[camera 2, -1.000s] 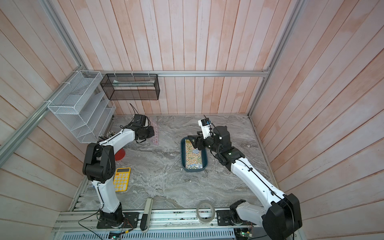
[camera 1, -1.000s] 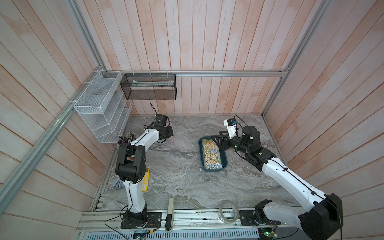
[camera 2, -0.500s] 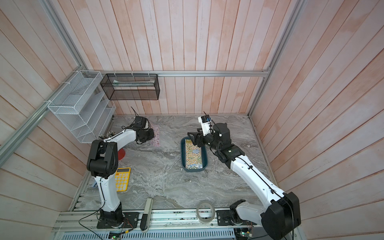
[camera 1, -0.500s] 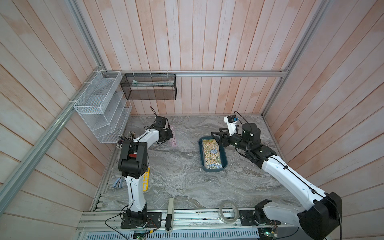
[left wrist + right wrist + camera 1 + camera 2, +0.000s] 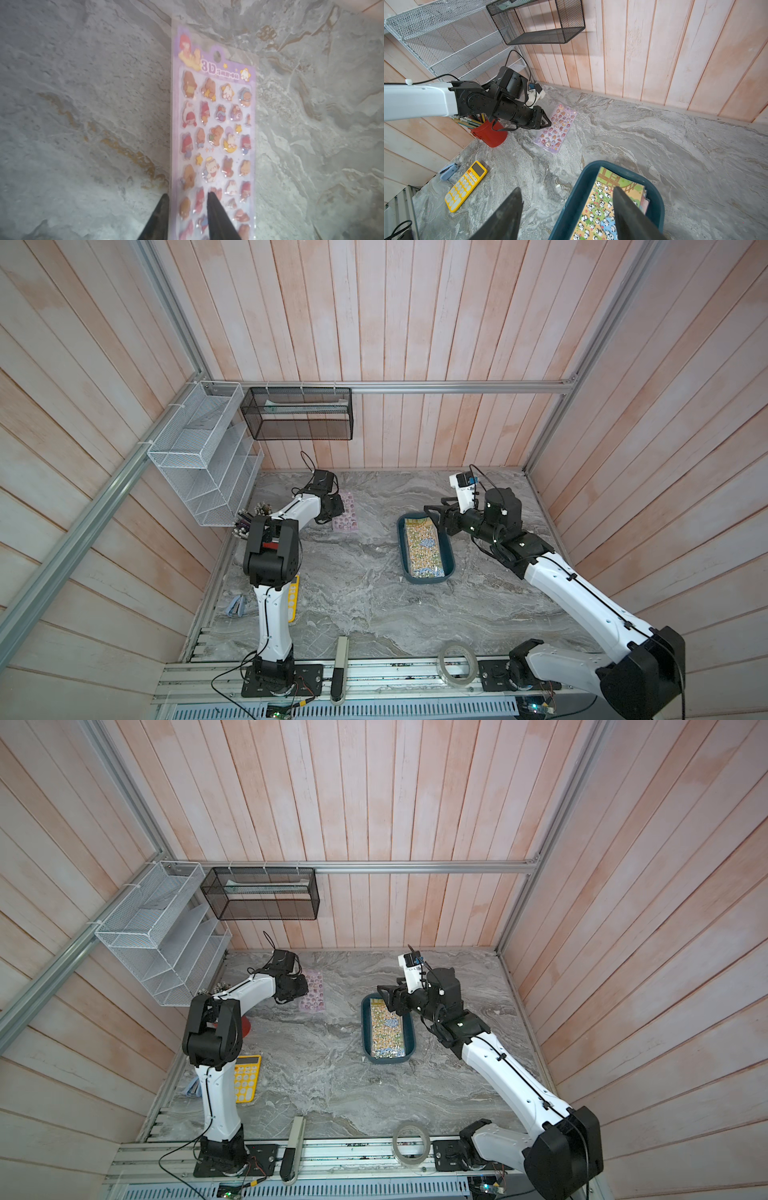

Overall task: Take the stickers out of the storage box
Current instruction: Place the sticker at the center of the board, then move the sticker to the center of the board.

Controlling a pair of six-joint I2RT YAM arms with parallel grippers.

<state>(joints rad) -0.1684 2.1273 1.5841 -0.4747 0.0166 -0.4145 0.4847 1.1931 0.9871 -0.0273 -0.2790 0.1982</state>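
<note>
While its arm (image 5: 582, 593) reaches forward, right end effector (image 5: 566, 188) overhangs storage box (image 5: 657, 207).

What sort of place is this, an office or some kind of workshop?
Probably a mock desk corner built for robot testing: two robot arms at a marble-look table, boxed in by wooden walls, with stationery like a yellow calculator, a red pencil pot and a white wire rack.

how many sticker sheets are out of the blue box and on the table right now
1: the purple sheet lies flat on the table by the left gripper. Other sheets sit stacked in the storage box; how many is hidden.
</note>
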